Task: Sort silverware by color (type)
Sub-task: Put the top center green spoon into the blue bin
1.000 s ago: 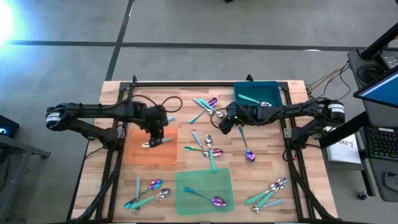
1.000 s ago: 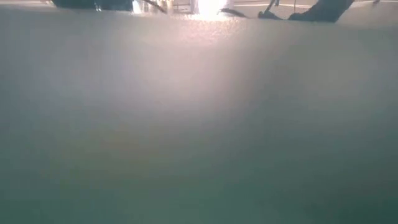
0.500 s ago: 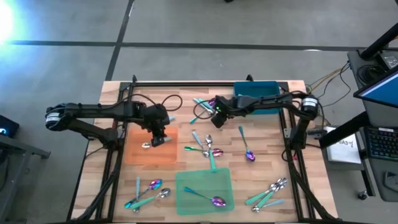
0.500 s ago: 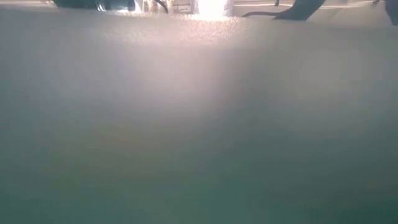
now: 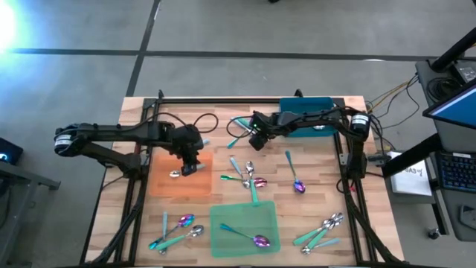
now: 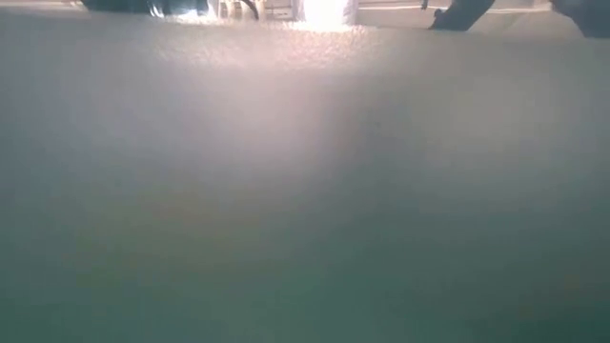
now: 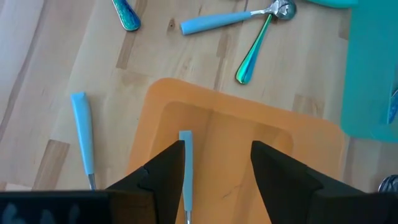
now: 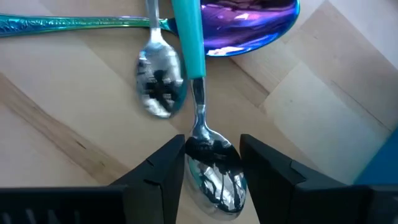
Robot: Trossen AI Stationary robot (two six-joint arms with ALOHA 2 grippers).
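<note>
The silverware lies in several groups on the wooden table. My left gripper (image 5: pixel 189 167) (image 7: pixel 217 146) hangs open over the orange mat (image 5: pixel 165 186). A silver spoon (image 5: pixel 177 173) lies on that mat, and its pale blue handle (image 7: pixel 185 165) runs between my fingers, close to one of them. My right gripper (image 5: pixel 256 138) (image 8: pixel 211 140) is open at the far-middle cluster. Its fingers stand either side of the bowl of a teal-handled silver spoon (image 8: pixel 214 174). Beside it lie a second silver spoon (image 8: pixel 160 84) and a purple spoon (image 8: pixel 249 25). My right gripper comes down slanting onto the teal-handled spoon, its fingers close on either side of the bowl (image 8: pixel 205 152). I cannot tell whether they touch it. The spoon's handle lies across the purple spoon.
A teal bin (image 5: pixel 327 104) stands at the far right under my right arm. A green mat (image 5: pixel 227 238) at the near middle holds a purple spoon (image 5: pixel 260 240). More spoons lie at the centre (image 5: pixel 249 179), near left (image 5: pixel 178 229) and near right (image 5: pixel 323 229). The low view is fogged over.
My right gripper has gone toward the table's left and far edge and has sunk onto the far-middle spoon cluster, with its arm now stretched over the teal bin.
</note>
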